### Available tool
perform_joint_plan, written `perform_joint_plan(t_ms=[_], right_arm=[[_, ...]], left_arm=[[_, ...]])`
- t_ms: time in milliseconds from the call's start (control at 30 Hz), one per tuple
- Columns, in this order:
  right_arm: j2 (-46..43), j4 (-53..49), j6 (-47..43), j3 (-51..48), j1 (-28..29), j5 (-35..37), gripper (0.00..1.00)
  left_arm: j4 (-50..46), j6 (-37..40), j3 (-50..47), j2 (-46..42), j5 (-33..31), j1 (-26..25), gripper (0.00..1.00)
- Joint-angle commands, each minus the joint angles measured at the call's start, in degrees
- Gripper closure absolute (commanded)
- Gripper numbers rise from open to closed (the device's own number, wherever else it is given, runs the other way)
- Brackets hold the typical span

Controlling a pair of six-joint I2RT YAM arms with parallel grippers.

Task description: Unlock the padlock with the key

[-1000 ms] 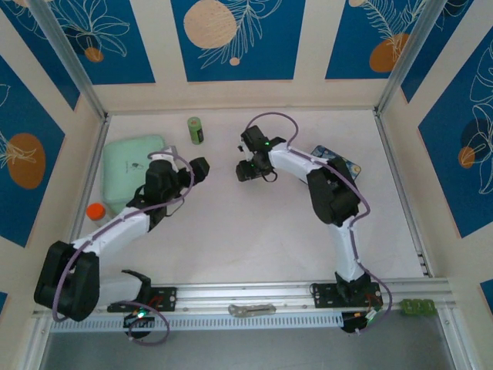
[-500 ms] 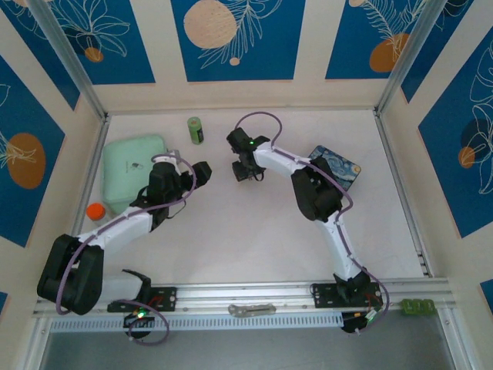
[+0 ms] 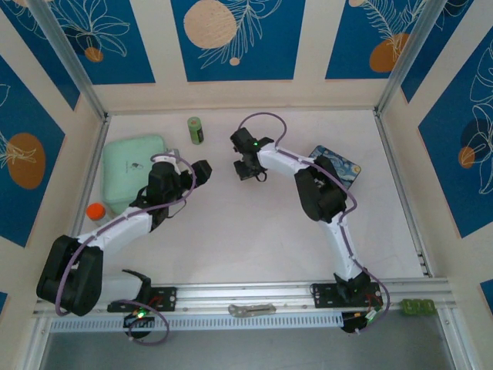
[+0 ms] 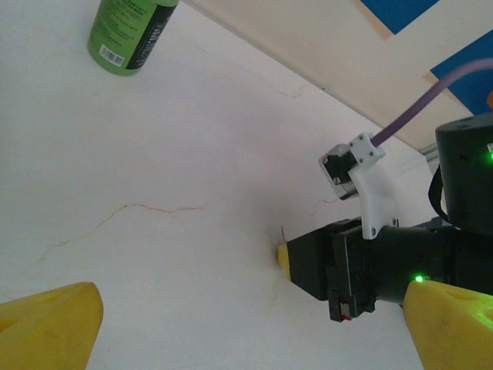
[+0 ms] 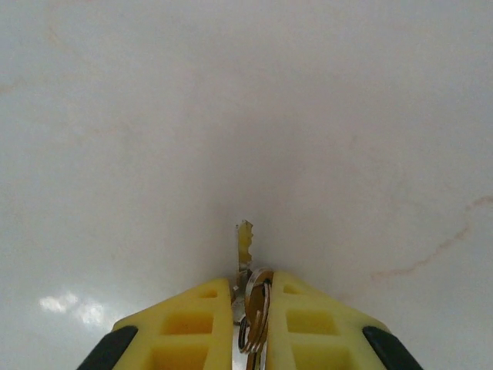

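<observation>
My right gripper is shut on the key, a thin grey toothed blade that sticks out past the yellow fingertips, with its metal ring pinched between them. The gripper is low over the white table, in the back middle. In the left wrist view, the right gripper's yellow tip touches the table and the blade shows as a thin sliver above it. My left gripper hangs wide open just left of it, its yellow fingers far apart with nothing between them. The padlock is out of view.
A green bottle stands at the back, also in the left wrist view. A mint-green pouch and an orange-capped item sit at the left. A blue painted tin lies right of the right arm. A flat silvery piece rests on the front rail.
The right gripper's jaws have closed on the key and ring, and its wrist has shifted slightly to the left. The left arm has hardly moved.
</observation>
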Motion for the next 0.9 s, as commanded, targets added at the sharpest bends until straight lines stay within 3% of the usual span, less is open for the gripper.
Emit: perform_joint_plan(t_ms=[0,200,400,600,867], right_arm=[[-6.9,5.0,-1.8,-9.3,-2.0,-9.5,1.00],[-24.7,19.9,-5.4,-28.2,-6.4,-33.7,1.00],[-34.4,24.4,-3.1,-37.2,-9.9,-51.2,1.00],[-40.8,26.8,-1.9,-39.6,-8.9,-56.0,1.00],[-43.8,25.7,-2.4,-39.6,-8.6,-55.5,1.00]], left_arm=[[3.0,-2.4,-0.2,-1.4,3.1,-0.9,0.00],[8.2,-4.7,0.1,-1.5,6.6,-2.9,0.01],[20.0,-7.8,0.7,0.2,11.8,-5.6,0.07],[29.8,-11.4,3.2,6.7,19.7,-8.5,0.24],[36.9,-13.9,4.7,12.8,24.6,-11.6,0.42]])
